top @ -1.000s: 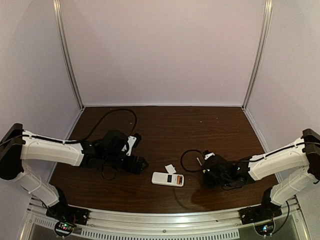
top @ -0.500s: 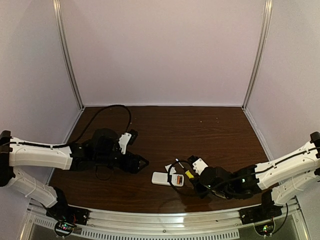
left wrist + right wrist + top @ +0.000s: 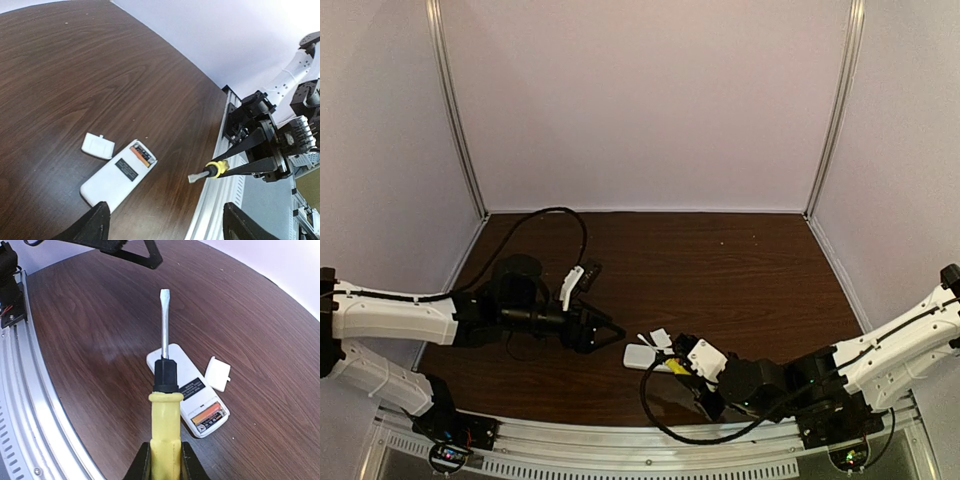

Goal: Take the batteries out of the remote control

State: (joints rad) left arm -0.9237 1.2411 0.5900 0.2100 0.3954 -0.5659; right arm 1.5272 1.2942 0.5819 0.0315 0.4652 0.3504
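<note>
The remote control (image 3: 642,356) is lying near the bench's (image 3: 720,260) front edge, between the left pincer (image 3: 605,335) and right pincer (image 3: 164,460). The batteries (image 3: 210,417) are sitting in its end compartment. A small cover piece (image 3: 218,374) is lying just behind it, not touching. The screwdriver (image 3: 164,390) is sticking out of the right pincer, pointing leftward.

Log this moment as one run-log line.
batteries: in remote control, compartment open | cover: off, beside it | right hand: shut on screwdriver | left hand: open, empty

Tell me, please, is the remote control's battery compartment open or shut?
Open: its white cover lies beside the remote control, and the batteries sit exposed inside.
</note>
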